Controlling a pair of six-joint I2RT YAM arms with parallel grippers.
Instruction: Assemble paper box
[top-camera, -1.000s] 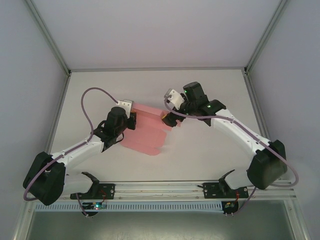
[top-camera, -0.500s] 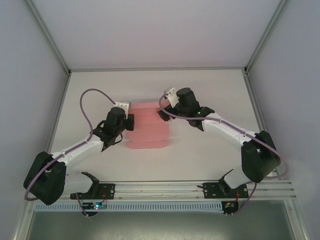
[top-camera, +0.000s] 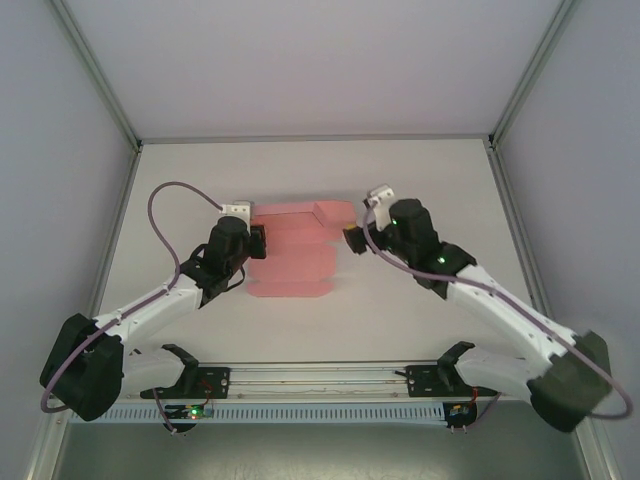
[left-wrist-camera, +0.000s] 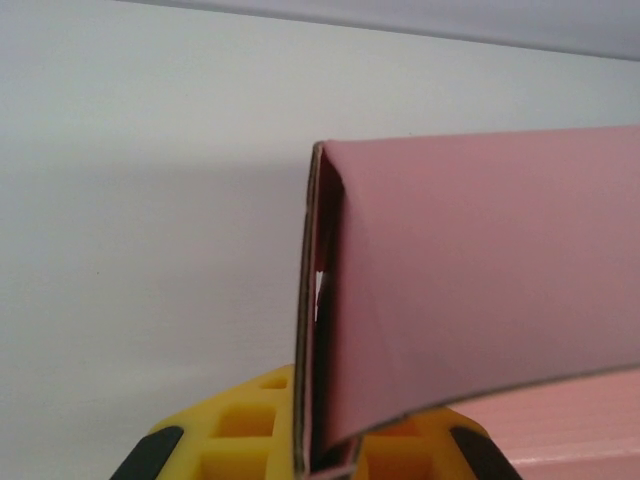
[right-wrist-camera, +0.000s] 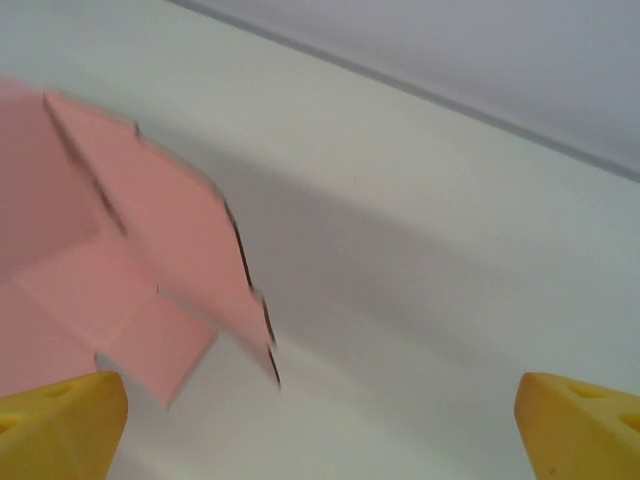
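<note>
Top external | paper box (top-camera: 295, 262) lies on worktop (top-camera: 430, 175) between both sets of fingers | left fingers (left-wrist-camera: 235, 440) pinched shut on its upturned edge | right fingers (right-wrist-camera: 60, 425) wide apart, empty, beside its flaps | best: firm pinch, fold along creases.

Pink paper box (top-camera: 295, 262), yellow fingers (right-wrist-camera: 55, 430), white table (top-camera: 400, 190)

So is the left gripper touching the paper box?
Touching: the left wrist view shows the left gripper shut on the folded edge of the paper box.
</note>
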